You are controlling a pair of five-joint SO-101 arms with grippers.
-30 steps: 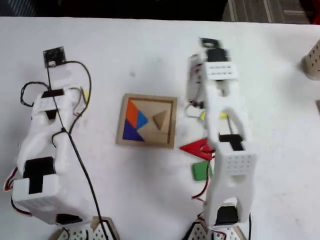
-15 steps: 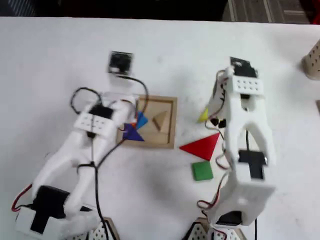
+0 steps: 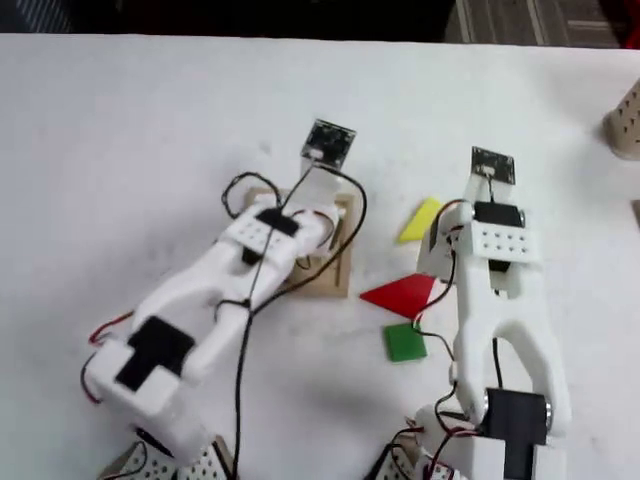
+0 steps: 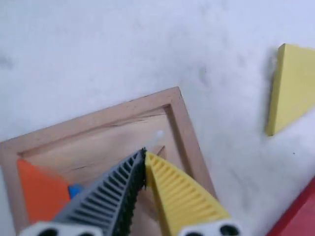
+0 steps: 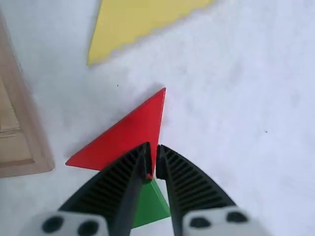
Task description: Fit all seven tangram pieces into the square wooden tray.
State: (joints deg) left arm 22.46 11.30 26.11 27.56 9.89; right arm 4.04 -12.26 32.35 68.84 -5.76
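Tangram pieces lie in two groups on the white tabletop (image 3: 150,130). The square wooden tray (image 3: 336,286) sits near the middle, largely covered in the high view by the left arm stretched over it. Inside the tray, the left wrist view shows an orange piece (image 4: 42,189) with a blue piece (image 4: 75,190) touching its side; a plain wooden piece also lies there, partly hidden behind the fingers.

The left hand (image 4: 144,155) hangs over the tray's interior, close to one inner corner. Its two fingers are pressed together at the tips, with nothing between them.

Right of the tray three pieces rest loose: a yellow piece (image 3: 420,218) farthest from the robot, a red triangle (image 3: 402,293) in between, its tip close to the frame, and a green piece (image 3: 404,342) nearest.

The right hand (image 5: 151,150) is over the red triangle, where the green piece lies just beside it. Its fingers are drawn almost together, leaving only a thin slit, and whether they touch the triangle cannot be told.
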